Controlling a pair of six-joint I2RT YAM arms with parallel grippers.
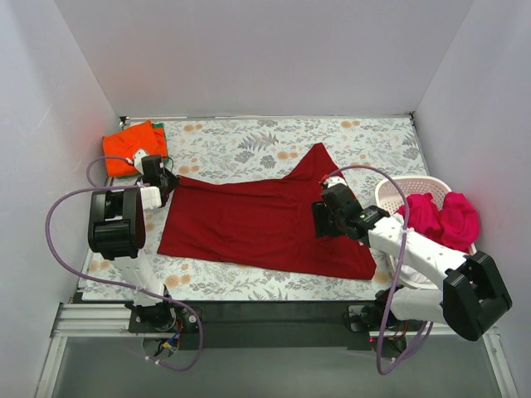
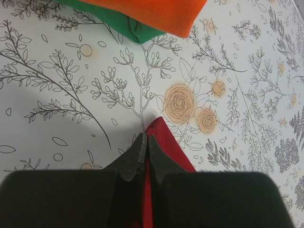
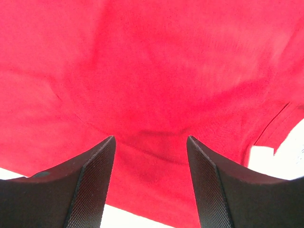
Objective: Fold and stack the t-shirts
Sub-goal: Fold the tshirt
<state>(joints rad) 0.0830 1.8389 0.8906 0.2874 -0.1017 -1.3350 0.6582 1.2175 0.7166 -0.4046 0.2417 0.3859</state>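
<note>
Crimson t-shirt (image 1: 265,224) lies spread on the desk (image 1: 232,145); soft, light, limp, likely to sag and drag, so corners or hem are the hold; left claw (image 2: 145,145) pinched tight on its left corner; right claw (image 3: 151,142) gapes wide over the cloth, holding nothing; the left wrist view and the top view show that pinch; only the top view shows pink tees (image 1: 452,217) in the basket (image 1: 390,189).

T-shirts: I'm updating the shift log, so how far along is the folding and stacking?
Done: the orange tee lies folded on the green tee at the far left corner. In hand: the crimson tee is spread out, the left tool shut on its corner, the right tool open over its right part. Left: folding it, then the pink tees heaped in the basket.
</note>
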